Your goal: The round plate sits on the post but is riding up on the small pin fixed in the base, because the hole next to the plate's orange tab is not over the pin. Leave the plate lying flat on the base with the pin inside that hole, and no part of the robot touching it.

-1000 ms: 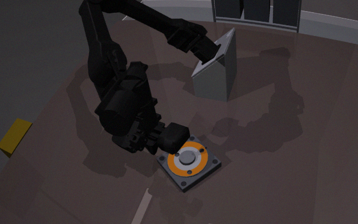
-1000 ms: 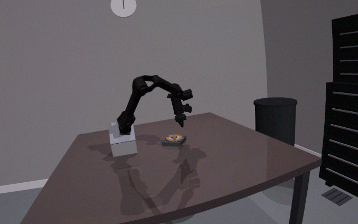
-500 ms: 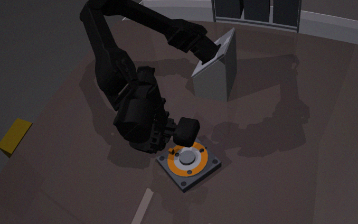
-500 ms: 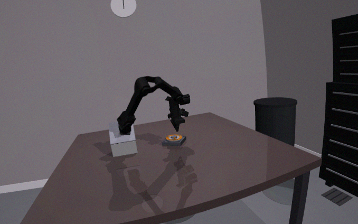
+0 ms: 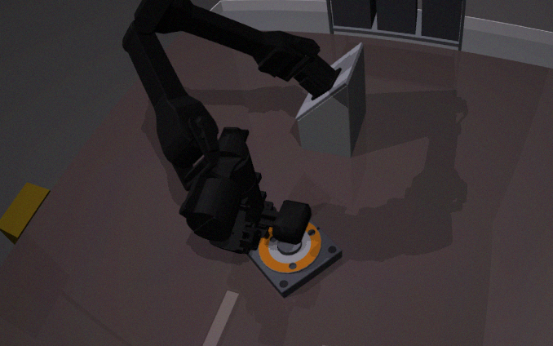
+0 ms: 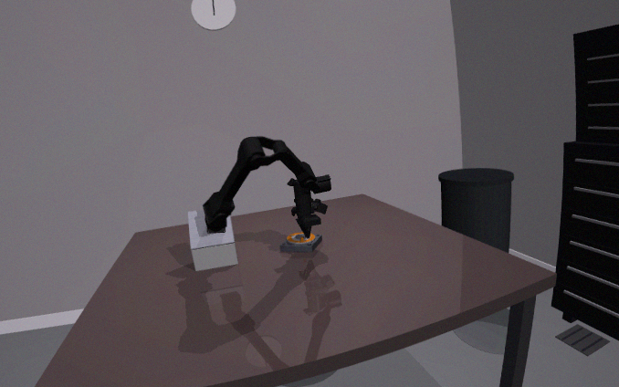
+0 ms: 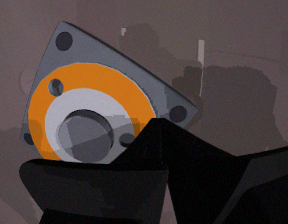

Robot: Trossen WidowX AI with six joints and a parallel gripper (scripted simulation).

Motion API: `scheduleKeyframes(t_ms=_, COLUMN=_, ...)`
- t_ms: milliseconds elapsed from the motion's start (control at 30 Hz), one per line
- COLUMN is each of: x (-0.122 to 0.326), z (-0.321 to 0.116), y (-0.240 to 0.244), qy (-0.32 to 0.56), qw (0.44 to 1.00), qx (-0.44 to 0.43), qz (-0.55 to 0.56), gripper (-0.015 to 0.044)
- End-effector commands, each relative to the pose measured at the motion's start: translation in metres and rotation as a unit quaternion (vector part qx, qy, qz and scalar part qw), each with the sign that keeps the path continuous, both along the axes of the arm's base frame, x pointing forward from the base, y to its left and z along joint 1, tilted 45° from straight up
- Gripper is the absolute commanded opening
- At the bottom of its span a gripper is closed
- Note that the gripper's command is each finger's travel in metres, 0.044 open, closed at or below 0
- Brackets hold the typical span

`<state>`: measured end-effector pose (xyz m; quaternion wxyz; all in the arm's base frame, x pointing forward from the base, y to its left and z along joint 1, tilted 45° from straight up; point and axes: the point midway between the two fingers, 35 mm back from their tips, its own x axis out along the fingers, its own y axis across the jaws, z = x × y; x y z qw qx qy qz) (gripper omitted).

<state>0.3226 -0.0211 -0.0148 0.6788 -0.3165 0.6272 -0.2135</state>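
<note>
The round plate, an orange ring with a pale centre, sits around the grey post on the square base. Several dark holes show in plate and base. A small dark bit beside the plate's rim may be the pin. The plate's tilt is too slight to judge. The tab is mostly or wholly hidden by the gripper. My gripper is shut and empty, its tips down at the plate's rim; whether they touch is unclear.
The arm's pale wedge-shaped mount stands on the table behind the base. A yellow block is at the left table edge, and a pale strip lies in front of the base. A dark bin stands beyond the table.
</note>
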Motion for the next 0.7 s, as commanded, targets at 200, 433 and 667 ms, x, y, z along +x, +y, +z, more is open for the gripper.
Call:
scheduleKeyframes(t_ms=200, x=-0.013, z=-0.002, y=-0.005, qy=0.009, qw=1.0, qx=-0.005, qz=0.002, gripper=0.0)
scheduleKeyframes(t_ms=433, x=-0.021, z=-0.003, y=-0.007, qy=0.009, qw=1.0, qx=-0.005, qz=0.002, gripper=0.0)
scheduleKeyframes(t_ms=667, x=-0.026, z=-0.004, y=-0.007, qy=0.009, qw=1.0, qx=-0.005, qz=0.002, gripper=0.0)
